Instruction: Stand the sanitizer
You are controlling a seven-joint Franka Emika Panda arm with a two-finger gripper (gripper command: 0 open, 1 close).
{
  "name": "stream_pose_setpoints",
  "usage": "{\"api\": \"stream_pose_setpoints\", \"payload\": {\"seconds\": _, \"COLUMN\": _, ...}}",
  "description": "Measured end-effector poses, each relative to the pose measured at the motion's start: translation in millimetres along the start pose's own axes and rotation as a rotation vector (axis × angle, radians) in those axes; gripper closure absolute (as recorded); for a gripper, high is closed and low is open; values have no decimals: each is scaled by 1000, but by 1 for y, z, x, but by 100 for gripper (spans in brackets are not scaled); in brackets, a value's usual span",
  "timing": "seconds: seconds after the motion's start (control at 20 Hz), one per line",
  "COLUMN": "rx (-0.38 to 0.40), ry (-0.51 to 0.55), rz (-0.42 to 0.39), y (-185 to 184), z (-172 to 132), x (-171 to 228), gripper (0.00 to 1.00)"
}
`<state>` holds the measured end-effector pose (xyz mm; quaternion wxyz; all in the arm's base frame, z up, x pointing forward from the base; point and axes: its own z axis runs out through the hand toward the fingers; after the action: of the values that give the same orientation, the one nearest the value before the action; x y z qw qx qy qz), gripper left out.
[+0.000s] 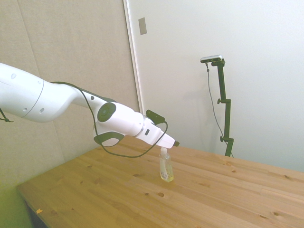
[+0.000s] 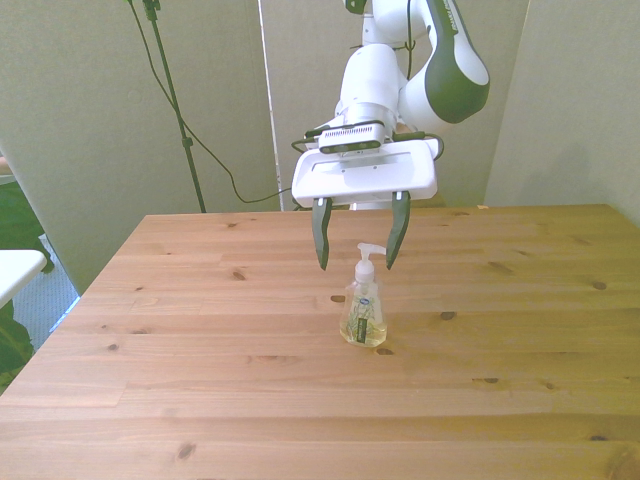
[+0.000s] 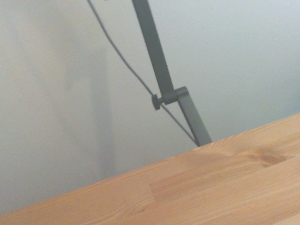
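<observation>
Sanitizer (image 2: 363, 305) is upright on the table (image 2: 200, 380), base flat on the wood, pump top up with the nozzle pointing toward the front view's right. It sits near the table's middle in the front view, a bit toward the far edge. Side view agrees: bottle (image 1: 166, 167) vertical, gel in the lower part, white pump just under the arm's tip.

Gripper (image 2: 358, 233) is spread wide, not holding anything. The two dark fingers (image 2: 321, 235) point down and straddle the pump head from above, one at 10 o'clock of the pump and one at 2 o'clock. Neither appears to touch the bottle. Fingertips reach about level with the pump head; bottle body is below them.

Clearance: bare wood all round the bottle. From the bottle, near edge at 6 o'clock is well apart, side edges at 9 and 3 o'clock well apart too, far edge at 12 o'clock is closer. Nothing else rests on the tabletop in either outer view.

Surroundings: grey panel walls behind the table, and a white ledge (image 2: 15, 268) off the front view's left edge, clear of the table. A black cable (image 1: 118, 151) loops under the forearm, hanging above the wood in the side view. Wrist view shows only table edge (image 3: 225, 178), wall and a grey stand with its cable, no bottle.
</observation>
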<state>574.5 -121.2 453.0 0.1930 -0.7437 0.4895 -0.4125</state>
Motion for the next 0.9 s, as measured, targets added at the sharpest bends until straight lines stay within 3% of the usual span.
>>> {"api": "stream_pose_setpoints", "payload": {"seconds": 0.15, "rx": -19, "ry": -47, "rz": -22, "y": -19, "z": 2, "x": 14, "gripper": 0}}
{"api": "stream_pose_setpoints", "payload": {"seconds": 0.3, "rx": -54, "ry": -103, "rz": -50, "y": -64, "z": -6, "x": 26, "gripper": 0}}
{"api": "stream_pose_setpoints", "payload": {"seconds": 0.55, "rx": -87, "ry": -251, "rz": -93, "y": -134, "z": -25, "x": 2, "gripper": 0}}
{"api": "stream_pose_setpoints", "payload": {"seconds": 0.9, "rx": -170, "ry": -423, "rz": -172, "y": -118, "z": -25, "x": -41, "gripper": 0}}
